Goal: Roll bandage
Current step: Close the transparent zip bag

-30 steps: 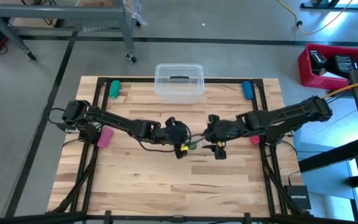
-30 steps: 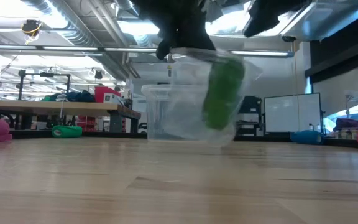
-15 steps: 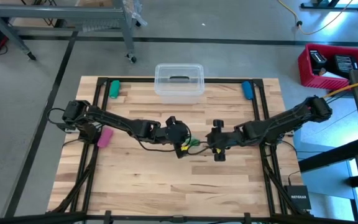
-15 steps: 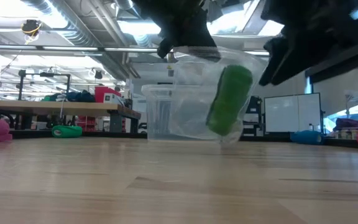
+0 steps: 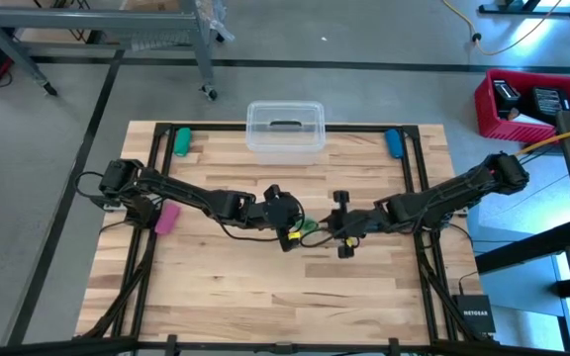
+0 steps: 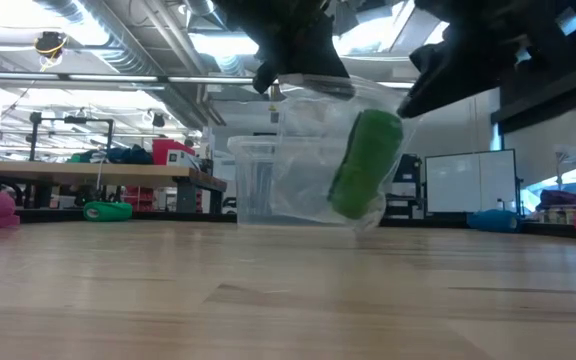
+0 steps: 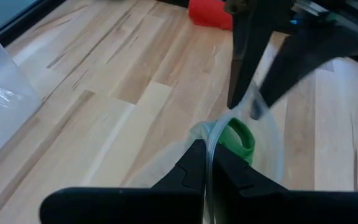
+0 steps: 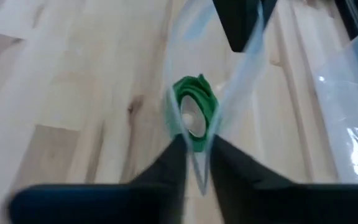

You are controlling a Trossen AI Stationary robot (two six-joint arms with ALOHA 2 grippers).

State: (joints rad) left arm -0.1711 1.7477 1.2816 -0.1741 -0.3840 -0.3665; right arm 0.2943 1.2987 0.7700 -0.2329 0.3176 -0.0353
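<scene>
Above the middle of the table [image 5: 216, 287], the left gripper [image 7: 205, 163] pinches one edge of a clear bag [image 6: 308, 150] and the right gripper [image 8: 196, 155] is closing on the opposite edge. The bag hangs between them. Inside it the bandage [image 6: 365, 165] is a green roll, its long axis tilted slightly off upright, one open end facing the right wrist camera.

Two grippers [image 5: 287, 230] [image 5: 332, 229], one bag [image 6: 308, 160], one green roll [image 6: 366, 163].
</scene>
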